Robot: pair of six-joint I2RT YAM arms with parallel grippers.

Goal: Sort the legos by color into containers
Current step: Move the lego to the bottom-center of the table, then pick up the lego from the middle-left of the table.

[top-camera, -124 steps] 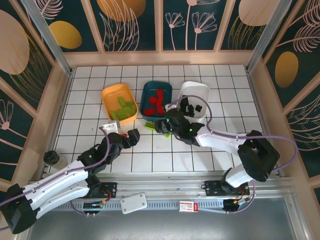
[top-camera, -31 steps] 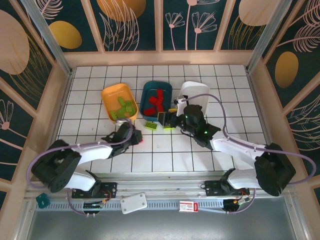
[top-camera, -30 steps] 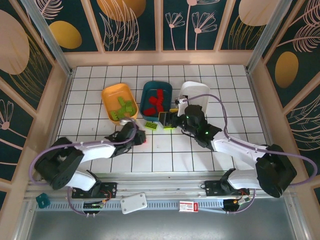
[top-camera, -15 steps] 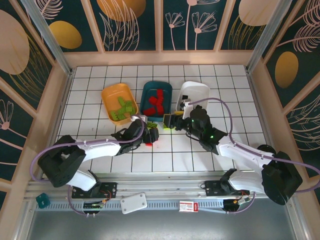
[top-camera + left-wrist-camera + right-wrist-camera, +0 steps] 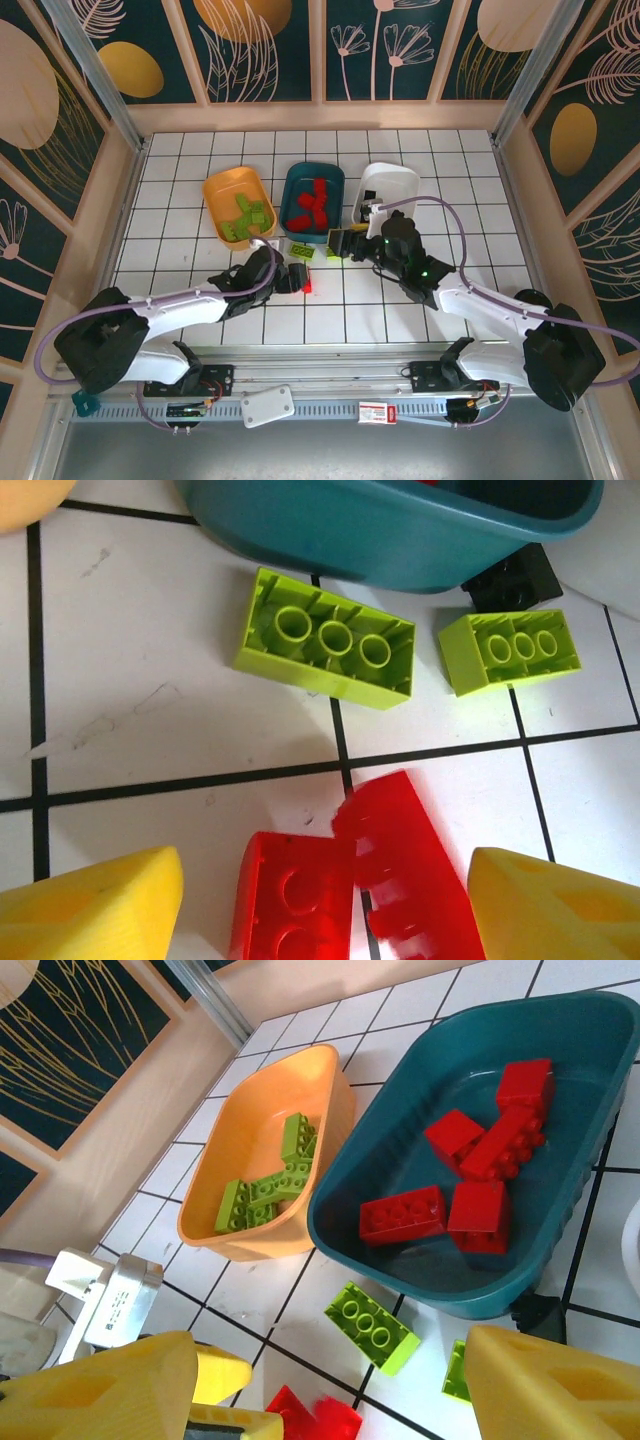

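The left gripper (image 5: 322, 900) hangs low over the worktop (image 5: 180, 200), jaws wide and empty. Two loose red bricks (image 5: 400, 865) lie right between its fingers (image 5: 95, 905), touching neither. They lie side by side with corners meeting. Each runs lengthwise roughly away from the gripper, the right one a bit slanted, so the jaws would close across their short sides. I'd say a squeeze here catches both at once unless the gripper shifts over one.

Their home, the teal tray (image 5: 380, 540), is near and straight ahead toward the far edge, with reds already in it. In between lie two green bricks (image 5: 328, 640), hollow sides up, just beside the tray's near wall. A black brick (image 5: 515, 578) is tucked against the tray's near right corner. To my eye the reds need lifting before going forward, since a slide would shove the greens.

The right gripper (image 5: 330, 1390) is also wide and empty. It hovers just right of those greens, near the white tray (image 5: 398, 178). It looks the nearer arm for the greens and the black, the left plainly nearer the reds. The two grippers are close together, so room is tight there. The orange tray (image 5: 245, 1243), holding greens, sits left of the teal. Toward the near edge and both sides the worktop is open.
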